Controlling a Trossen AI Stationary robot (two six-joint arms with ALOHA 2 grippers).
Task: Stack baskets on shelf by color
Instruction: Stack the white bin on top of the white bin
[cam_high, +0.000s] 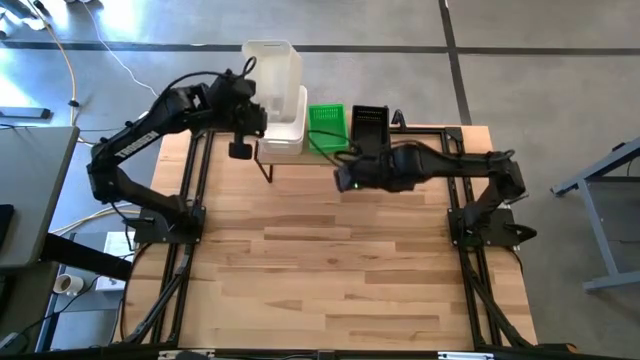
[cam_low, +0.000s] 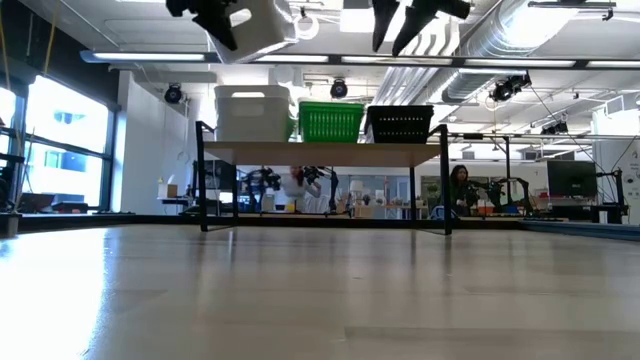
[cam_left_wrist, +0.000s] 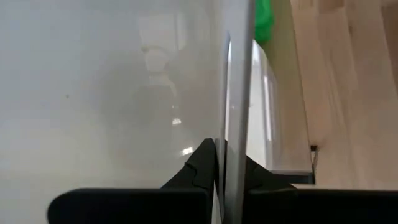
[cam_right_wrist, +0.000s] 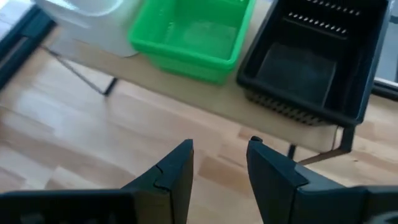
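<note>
The left gripper (cam_high: 262, 118) is clamped on the wall of a white basket (cam_high: 272, 62), held above the white stack (cam_high: 285, 135) at the shelf (cam_low: 320, 152)'s end. The right gripper (cam_right_wrist: 219, 165) hangs empty, fingers parted, before the shelf, near the green basket (cam_right_wrist: 189, 34) and black basket (cam_right_wrist: 314, 53). Judged: the placing step; next, lowering squarely into the white stack. No writing is legible.

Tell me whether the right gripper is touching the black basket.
Apart. The right wrist view shows the open right gripper over bare tabletop, with the shelf edge between it and the black basket.
</note>
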